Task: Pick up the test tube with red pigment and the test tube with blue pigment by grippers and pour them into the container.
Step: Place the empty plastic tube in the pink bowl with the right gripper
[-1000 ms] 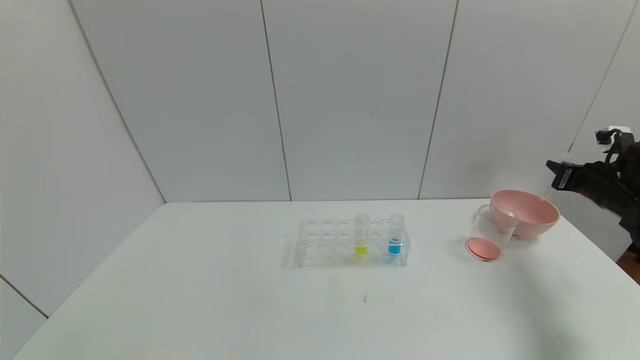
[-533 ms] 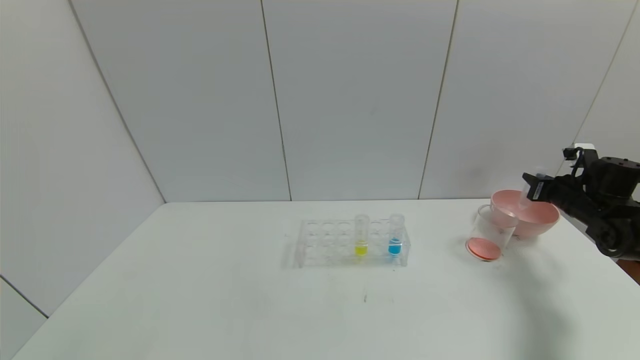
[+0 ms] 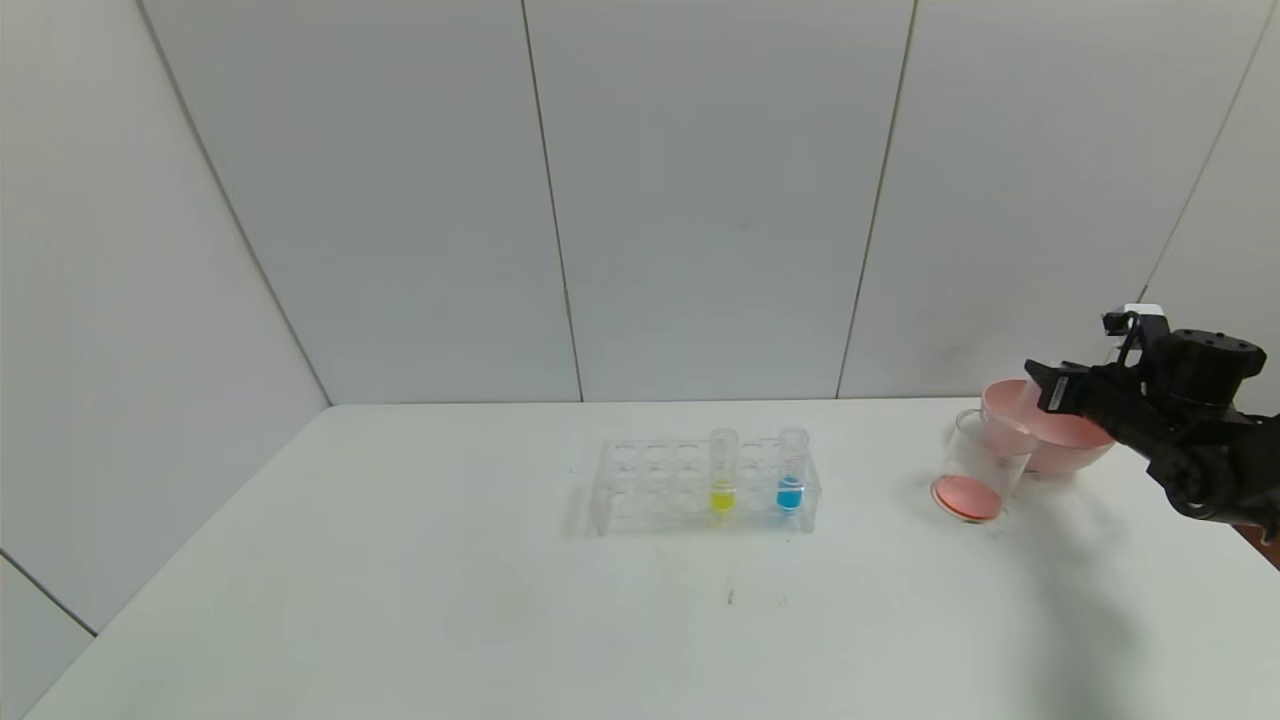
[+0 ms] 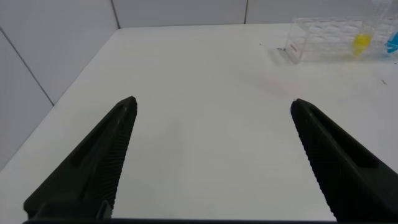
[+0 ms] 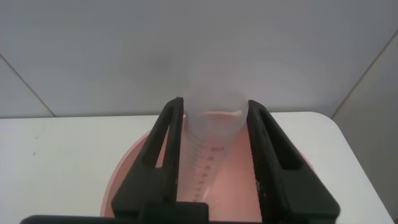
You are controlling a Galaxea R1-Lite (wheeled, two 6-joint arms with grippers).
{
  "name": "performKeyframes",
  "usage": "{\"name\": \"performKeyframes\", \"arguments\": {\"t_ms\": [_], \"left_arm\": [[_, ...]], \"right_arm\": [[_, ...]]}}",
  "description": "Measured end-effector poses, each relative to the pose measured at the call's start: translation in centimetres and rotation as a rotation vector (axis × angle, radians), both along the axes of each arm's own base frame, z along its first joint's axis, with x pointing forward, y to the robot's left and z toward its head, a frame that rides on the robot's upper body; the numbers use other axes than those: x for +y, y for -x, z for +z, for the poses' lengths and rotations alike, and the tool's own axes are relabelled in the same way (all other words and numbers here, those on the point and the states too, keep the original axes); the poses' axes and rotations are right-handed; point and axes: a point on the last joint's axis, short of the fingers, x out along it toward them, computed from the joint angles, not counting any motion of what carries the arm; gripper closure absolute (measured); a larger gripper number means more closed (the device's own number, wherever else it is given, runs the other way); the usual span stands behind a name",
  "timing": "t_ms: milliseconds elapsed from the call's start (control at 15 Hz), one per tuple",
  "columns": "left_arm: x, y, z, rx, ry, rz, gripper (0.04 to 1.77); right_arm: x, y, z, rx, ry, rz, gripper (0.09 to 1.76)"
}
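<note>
— Two tubes stand upright in the clear, many-holed plastic rack (image 3: 650, 490) at mid-table, don't they?

— Yes, we see the short clear test tube with blue liquid (image 3: 791, 470) nearest the rack's right end, and a like tube with yellow liquid (image 3: 722, 470) to its left.

— And where do we find the clear cylindrical beaker (image 3: 985, 445)?

— Well to the right on the white table (image 3: 400, 560), orange-red liquid (image 3: 967, 497) in its bottom, just in front of the round pink bowl (image 3: 1075, 450).

— What of our right gripper (image 3: 1045, 385)?

— It hangs over that bowl. Its wrist view shows a clear, graduated test tube (image 5: 211, 143) set within it. Whether it is clamping the tube, we cannot tell.

— And our left gripper (image 4: 212, 104)?

— Spread wide above bare table, holding nothing, with the rack far off.
</note>
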Motion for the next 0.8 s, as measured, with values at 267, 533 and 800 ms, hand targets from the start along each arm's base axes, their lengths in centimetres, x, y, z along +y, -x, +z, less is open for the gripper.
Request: {"name": "performKeyframes", "arguments": {"t_ms": [267,533,800], "left_arm": [[0.0,0.0,0.0,0.000,0.000,0.000,0.05],[0.0,0.0,0.0,0.000,0.000,0.000,0.05],[0.0,0.0,0.0,0.000,0.000,0.000,0.05]], "right_arm": [[0.0,-0.2,0.3,-0.053,0.030,0.002,0.70],[0.4,0.3,0.1,-0.056,0.092,-0.007,0.47],[4.0,1.4,1.1,-0.047,0.075,-0.002,0.34]]}}
